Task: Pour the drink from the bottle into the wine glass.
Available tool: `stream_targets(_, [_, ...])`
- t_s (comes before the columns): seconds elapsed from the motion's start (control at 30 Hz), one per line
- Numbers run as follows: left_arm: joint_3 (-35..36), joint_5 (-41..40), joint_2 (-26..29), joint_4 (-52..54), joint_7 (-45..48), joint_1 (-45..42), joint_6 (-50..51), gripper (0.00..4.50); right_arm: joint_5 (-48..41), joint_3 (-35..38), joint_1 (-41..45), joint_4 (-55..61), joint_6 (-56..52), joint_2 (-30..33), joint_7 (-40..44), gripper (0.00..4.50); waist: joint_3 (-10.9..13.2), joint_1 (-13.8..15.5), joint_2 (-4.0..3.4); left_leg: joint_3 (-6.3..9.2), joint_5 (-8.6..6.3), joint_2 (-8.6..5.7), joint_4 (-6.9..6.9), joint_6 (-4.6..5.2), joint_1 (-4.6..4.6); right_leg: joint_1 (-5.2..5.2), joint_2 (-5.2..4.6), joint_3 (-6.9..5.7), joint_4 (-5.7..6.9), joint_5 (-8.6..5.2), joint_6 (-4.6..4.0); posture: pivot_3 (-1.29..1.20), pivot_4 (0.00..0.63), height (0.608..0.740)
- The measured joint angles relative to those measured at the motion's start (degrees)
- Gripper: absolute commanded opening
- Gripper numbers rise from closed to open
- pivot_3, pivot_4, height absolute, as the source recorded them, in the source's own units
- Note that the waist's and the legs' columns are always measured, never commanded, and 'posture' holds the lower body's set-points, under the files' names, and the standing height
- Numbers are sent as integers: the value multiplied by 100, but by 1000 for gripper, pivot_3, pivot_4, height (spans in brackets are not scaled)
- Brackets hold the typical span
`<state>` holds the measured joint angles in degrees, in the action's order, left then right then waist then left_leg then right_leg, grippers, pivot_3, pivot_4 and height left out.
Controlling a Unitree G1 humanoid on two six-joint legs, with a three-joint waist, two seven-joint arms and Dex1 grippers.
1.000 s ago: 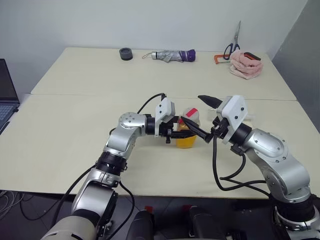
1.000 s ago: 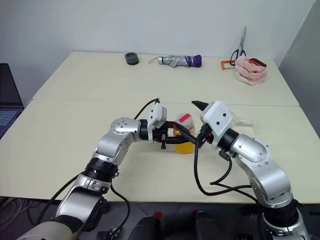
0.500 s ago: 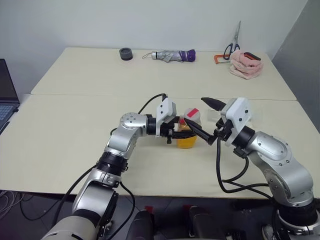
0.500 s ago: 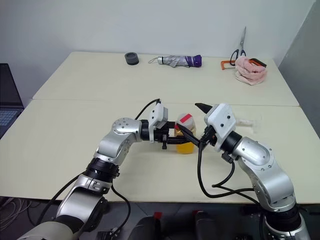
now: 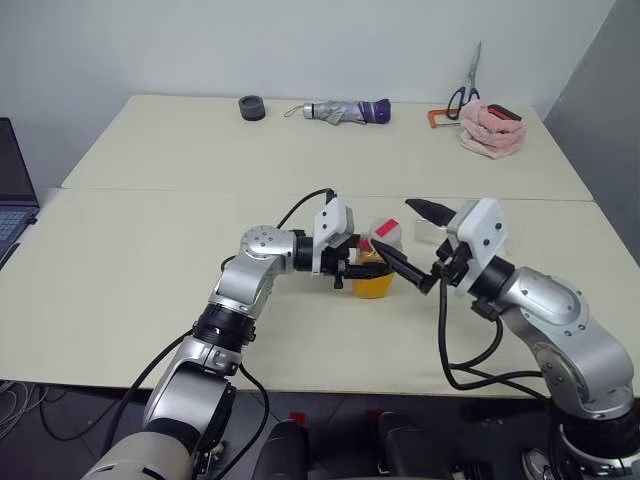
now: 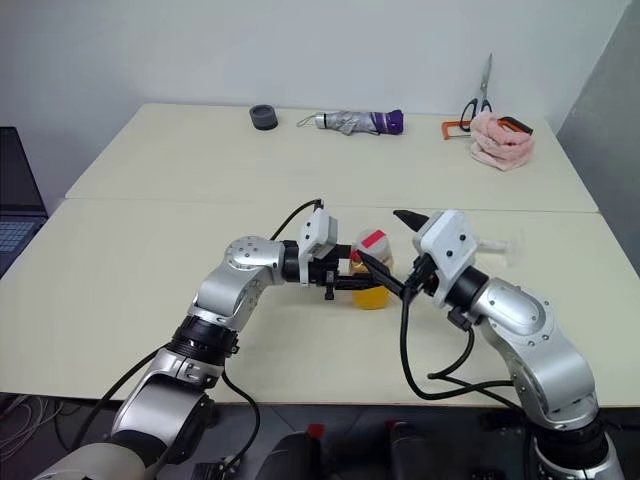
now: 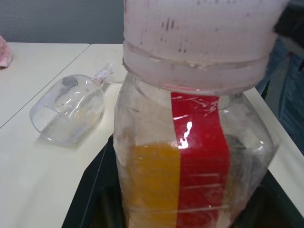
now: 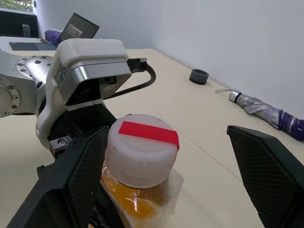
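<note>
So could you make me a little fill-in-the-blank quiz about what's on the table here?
1. The left end effector is shut on the ____.
2. The wine glass is lying on its ____.
3. The bottle still has its white ____ on.
4. The right end effector is ____.

Missing words: bottle; side; cap; open

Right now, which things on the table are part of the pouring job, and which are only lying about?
Job: bottle with orange drink, held by left gripper; wine glass, lying on its side; right gripper, open.
Lying about: umbrella, scissors, pink cloth, tape roll.
</note>
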<state>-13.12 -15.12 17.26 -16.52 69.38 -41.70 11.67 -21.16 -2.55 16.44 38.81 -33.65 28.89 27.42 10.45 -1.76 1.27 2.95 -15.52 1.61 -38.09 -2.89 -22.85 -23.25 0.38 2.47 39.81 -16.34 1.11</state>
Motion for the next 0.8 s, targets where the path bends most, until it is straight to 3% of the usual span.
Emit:
stream_targets(0.5, [3, -1, 40, -1, -9, 0, 0, 1904, -143, 153, -185, 152, -190, 138, 22, 4213, 0, 0, 0, -1, 0, 0, 0, 0, 0, 0, 0, 0, 0, 0, 0, 0, 150, 740])
stream_targets(0.8, [3, -5, 45, 0, 5, 1, -80, 1903, -923, 307, 133, 408, -807, -76, -173, 4213, 0, -3, 0, 1, 0, 0, -2, 0, 1, 0, 0, 0, 3, 0, 0, 0, 150, 740])
